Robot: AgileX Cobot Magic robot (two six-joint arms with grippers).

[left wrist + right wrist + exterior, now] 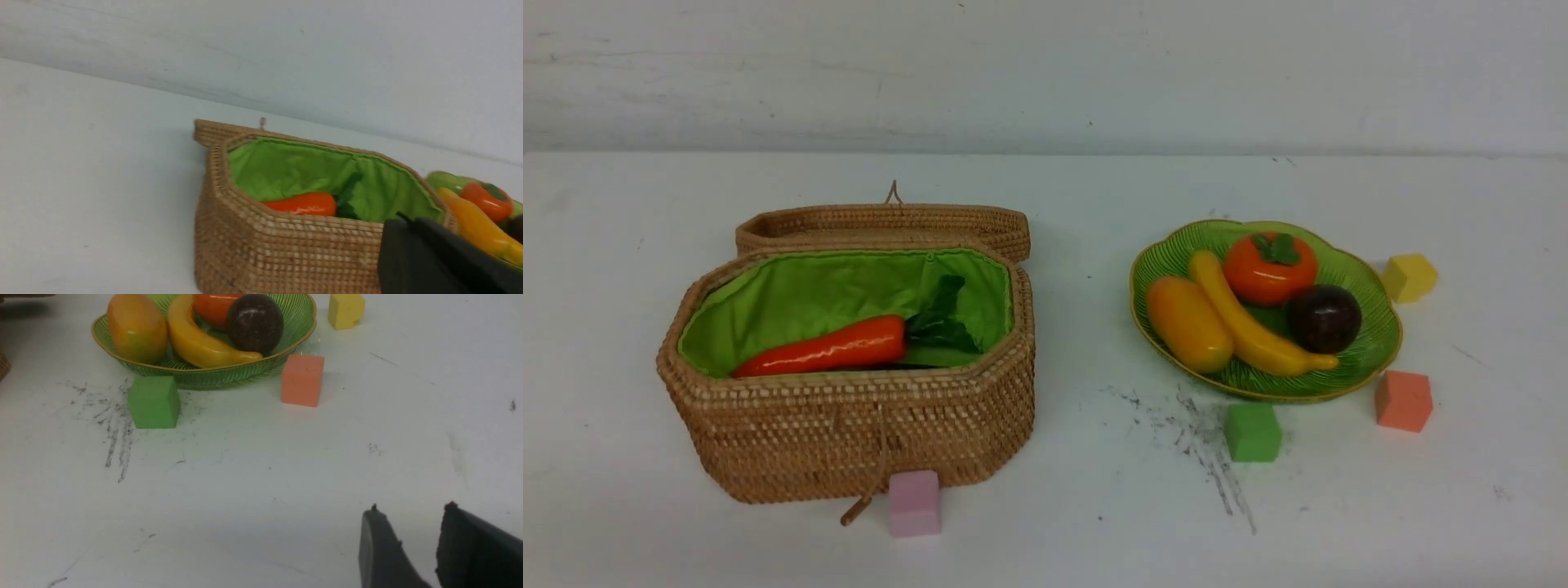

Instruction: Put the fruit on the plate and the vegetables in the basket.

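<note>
From the front, the carrot (829, 349) lies in the open basket (849, 433); persimmon (1270, 268), banana (1254, 322), mango (1188, 324) and mangosteen (1324, 318) sit on the plate (1372, 343). The left wrist view shows the left gripper (408, 222) apparently shut, holding nothing. The right wrist view shows the right gripper (408, 514) partly open, empty, above bare table (245, 477).

White table (1062, 523) with 4 foam cubes. Pink cube (914, 503): nearest the camera in the front view, left of centre. Green cube (1252, 432), orange cube (1403, 400) and yellow cube (1410, 277): grouped on the right, yellow farthest back. Dark scuff marks (1205, 445) streak the tabletop just left of the green cube. Pale wall (1045, 73) behind the table.
</note>
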